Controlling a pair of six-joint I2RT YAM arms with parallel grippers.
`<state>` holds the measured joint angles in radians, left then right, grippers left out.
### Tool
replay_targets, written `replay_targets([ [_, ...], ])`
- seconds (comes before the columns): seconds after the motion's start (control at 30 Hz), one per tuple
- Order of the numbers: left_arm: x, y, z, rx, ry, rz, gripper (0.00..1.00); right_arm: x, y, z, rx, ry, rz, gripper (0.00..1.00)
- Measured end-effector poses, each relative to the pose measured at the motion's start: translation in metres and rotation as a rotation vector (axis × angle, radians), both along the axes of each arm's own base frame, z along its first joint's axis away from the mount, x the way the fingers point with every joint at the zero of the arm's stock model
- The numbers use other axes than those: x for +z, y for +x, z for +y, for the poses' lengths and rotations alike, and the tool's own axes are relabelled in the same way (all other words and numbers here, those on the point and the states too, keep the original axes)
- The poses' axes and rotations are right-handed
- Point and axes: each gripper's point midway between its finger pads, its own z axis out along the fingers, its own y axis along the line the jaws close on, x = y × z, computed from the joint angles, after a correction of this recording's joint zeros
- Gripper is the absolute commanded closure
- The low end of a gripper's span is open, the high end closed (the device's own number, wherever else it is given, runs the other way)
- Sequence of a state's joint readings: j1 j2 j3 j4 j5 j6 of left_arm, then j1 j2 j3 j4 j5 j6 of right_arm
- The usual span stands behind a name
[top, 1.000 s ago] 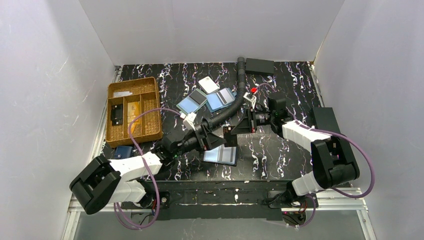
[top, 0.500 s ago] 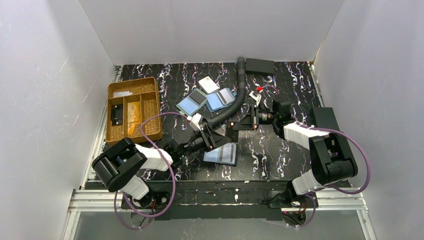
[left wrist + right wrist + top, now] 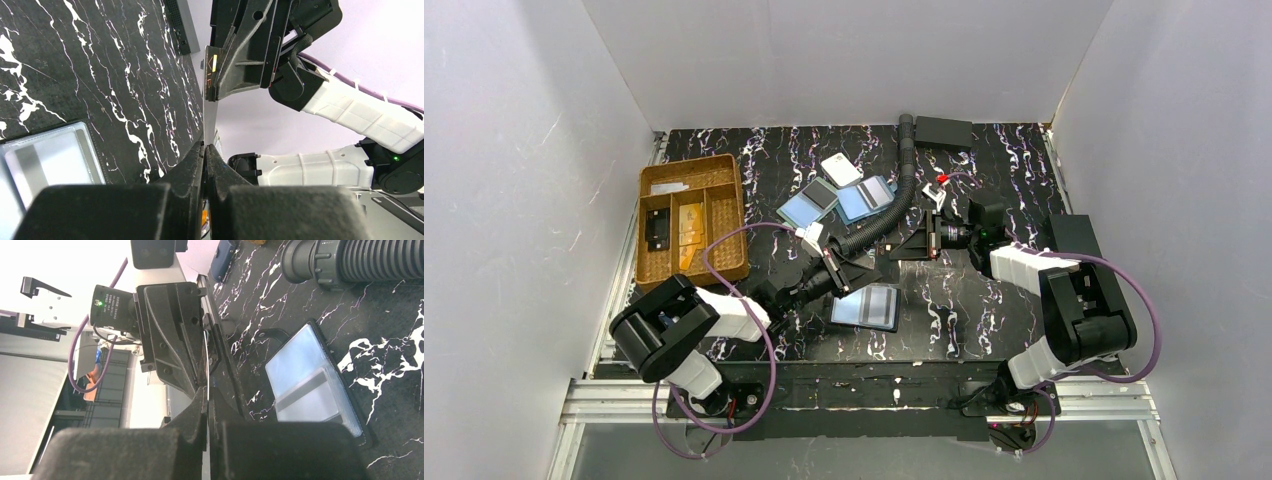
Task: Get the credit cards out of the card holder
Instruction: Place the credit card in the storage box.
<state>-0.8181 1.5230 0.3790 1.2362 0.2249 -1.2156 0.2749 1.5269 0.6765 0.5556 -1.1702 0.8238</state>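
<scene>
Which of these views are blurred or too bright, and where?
Top external: sharp, evenly lit. Left wrist: left fingers dark and blurred up close, holder nearly washed out. Right wrist: right fingers blurred too, upper-left background blown white.

On one marbled table (image 3: 984, 320): two robot arms (image 3: 729, 315) (image 3: 1024, 265), one wicker tray (image 3: 686, 165) at left, one open card holder (image 3: 869, 307) lower centre, two blue sleeves (image 3: 807, 207) (image 3: 867, 199), one white tag (image 3: 841, 169), one hose (image 3: 908, 165), one box (image 3: 943, 131), one card (image 3: 209, 117).
</scene>
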Motion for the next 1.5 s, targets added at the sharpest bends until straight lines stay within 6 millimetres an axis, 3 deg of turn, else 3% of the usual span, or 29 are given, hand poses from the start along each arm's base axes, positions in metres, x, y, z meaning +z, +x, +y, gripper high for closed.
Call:
replay_targets([
  [0.03, 0.0, 0.0, 0.0, 0.0, -0.001, -0.001, 1.0, 0.0, 0.0, 0.0, 0.0, 0.0, -0.001, 0.98],
  [0.07, 0.001, 0.0, 0.0, 0.0, -0.001, -0.001, 1.0, -0.001, 0.0, 0.0, 0.001, -0.002, -0.003, 0.79],
  [0.1, 0.0, 0.0, 0.0, 0.0, 0.0, -0.001, 1.0, -0.001, 0.0, 0.0, 0.001, -0.003, -0.007, 0.68],
  [0.13, -0.001, 0.0, 0.0, 0.0, 0.003, 0.0, 1.0, -0.002, -0.001, 0.0, 0.003, -0.005, -0.006, 0.46],
  [0.2, -0.002, -0.001, 0.001, 0.0, 0.018, -0.001, 1.0, -0.005, -0.001, -0.001, 0.009, -0.014, -0.018, 0.22],
  [0.27, -0.007, -0.003, 0.007, 0.001, 0.066, 0.0, 1.0, -0.008, -0.002, -0.002, 0.024, -0.029, -0.039, 0.09],
  [0.33, -0.006, -0.006, 0.017, 0.007, 0.129, -0.017, 1.0, -0.009, 0.003, -0.005, 0.043, -0.059, -0.104, 0.03],
  [0.43, 0.005, -0.006, 0.045, 0.04, 0.252, -0.078, 1.0, -0.006, 0.019, -0.011, 0.035, -0.135, -0.241, 0.02],
  [0.53, 0.026, 0.008, 0.086, 0.117, 0.378, -0.146, 1.0, -0.006, 0.026, -0.022, 0.004, -0.207, -0.358, 0.02],
  [0.7, 0.056, 0.038, 0.19, 0.3, 0.655, -0.206, 1.0, -0.006, 0.028, -0.039, -0.035, -0.274, -0.445, 0.02],
  [0.8, 0.059, 0.046, 0.242, 0.359, 0.776, -0.163, 1.0, -0.011, 0.031, -0.045, -0.047, -0.303, -0.449, 0.02],
  [0.93, 0.049, 0.057, 0.293, 0.411, 0.866, -0.074, 1.0, -0.015, 0.031, -0.049, -0.051, -0.32, -0.451, 0.02],
  [1.17, 0.022, 0.07, 0.341, 0.425, 0.988, 0.028, 1.0, -0.021, 0.03, -0.055, -0.059, -0.338, -0.444, 0.02],
  [1.5, 0.026, 0.079, 0.397, 0.538, 1.216, -0.038, 1.0, -0.018, 0.032, -0.058, -0.07, -0.339, -0.455, 0.02],
])
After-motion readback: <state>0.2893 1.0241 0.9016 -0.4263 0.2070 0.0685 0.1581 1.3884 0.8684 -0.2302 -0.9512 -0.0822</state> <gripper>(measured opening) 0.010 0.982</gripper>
